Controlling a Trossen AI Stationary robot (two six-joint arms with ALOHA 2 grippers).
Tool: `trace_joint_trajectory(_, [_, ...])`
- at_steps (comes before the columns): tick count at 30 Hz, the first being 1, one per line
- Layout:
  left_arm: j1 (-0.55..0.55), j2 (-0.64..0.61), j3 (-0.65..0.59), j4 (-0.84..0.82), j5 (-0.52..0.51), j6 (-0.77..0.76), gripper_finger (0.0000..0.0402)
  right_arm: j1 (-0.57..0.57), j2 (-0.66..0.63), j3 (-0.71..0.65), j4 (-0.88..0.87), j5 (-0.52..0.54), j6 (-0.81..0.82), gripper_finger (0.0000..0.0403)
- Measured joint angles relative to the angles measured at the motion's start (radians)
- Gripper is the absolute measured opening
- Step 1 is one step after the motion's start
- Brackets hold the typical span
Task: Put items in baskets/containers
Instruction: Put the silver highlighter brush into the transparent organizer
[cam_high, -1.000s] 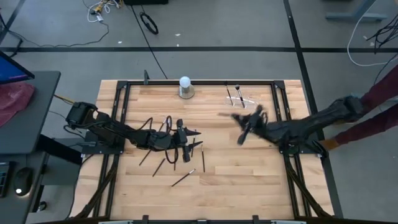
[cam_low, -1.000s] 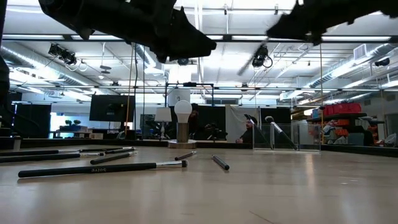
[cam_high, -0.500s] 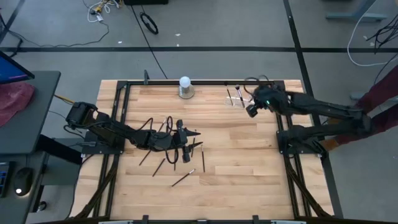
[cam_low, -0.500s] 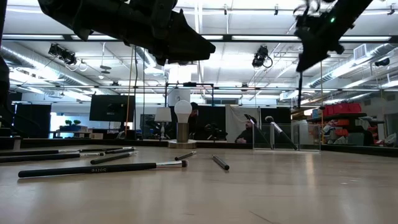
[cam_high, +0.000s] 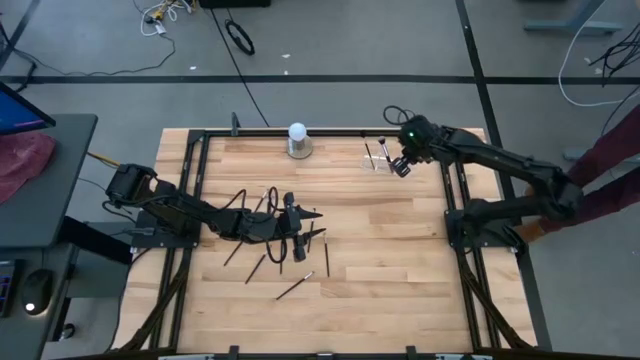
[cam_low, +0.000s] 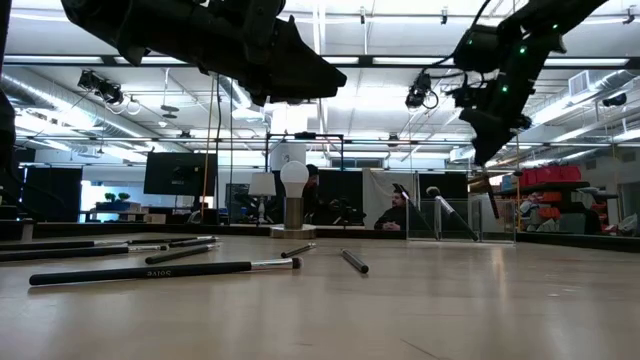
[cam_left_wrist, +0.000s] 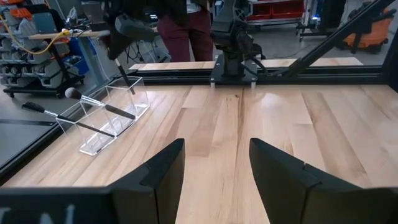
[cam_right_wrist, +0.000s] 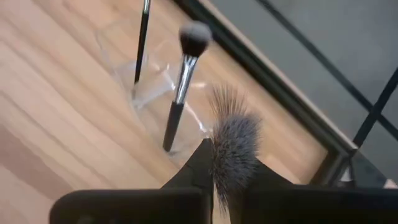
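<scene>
Right gripper (cam_high: 401, 166) is swung from table centre to above the clear holder (cam_high: 385, 160) in the high view, clamped on a brush (cam_right_wrist: 231, 146) in its wrist view; left gripper (cam_left_wrist: 214, 174), parted, is held over scattered brushes (cam_high: 268, 262).

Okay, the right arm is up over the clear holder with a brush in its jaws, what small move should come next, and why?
Probably lower straight down, then release. The right gripper is shut on a dark-handled makeup brush with grey fluffy bristles and hangs above the small clear plastic holder, where two brushes already stand. The left gripper waits open over the scattered brushes.
</scene>
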Motion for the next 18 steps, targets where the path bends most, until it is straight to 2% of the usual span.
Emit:
trace_joint_trajectory(12, [0.000, 0.000, 0.000, 0.000, 0.000, 0.000, 0.0188, -0.065, 0.142, 0.001, 0.005, -0.079, -0.034, 0.0012])
trace_joint_trajectory(18, [0.003, 0.000, 0.000, 0.000, 0.001, -0.004, 0.0188, -0.095, 0.164, 0.002, 0.007, -0.078, -0.033, 0.0042])
